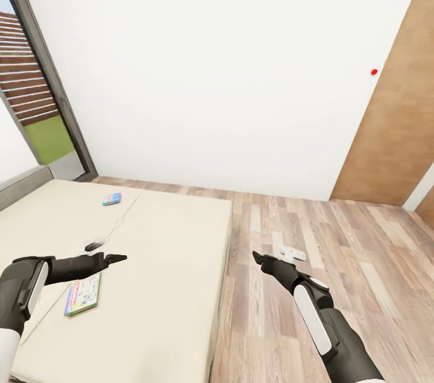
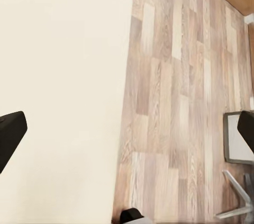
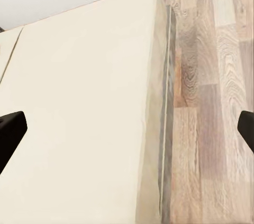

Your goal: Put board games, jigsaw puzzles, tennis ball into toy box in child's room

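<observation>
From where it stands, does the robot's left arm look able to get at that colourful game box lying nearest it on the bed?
Probably yes. The game box lies flat on the bed just below the left claw, with nothing between them. The wrist view shows the claw open.

Two board games, one near (image 1: 82,294) and one far (image 1: 111,199), are carried flat on the cream bed (image 1: 163,286), well apart
</observation>
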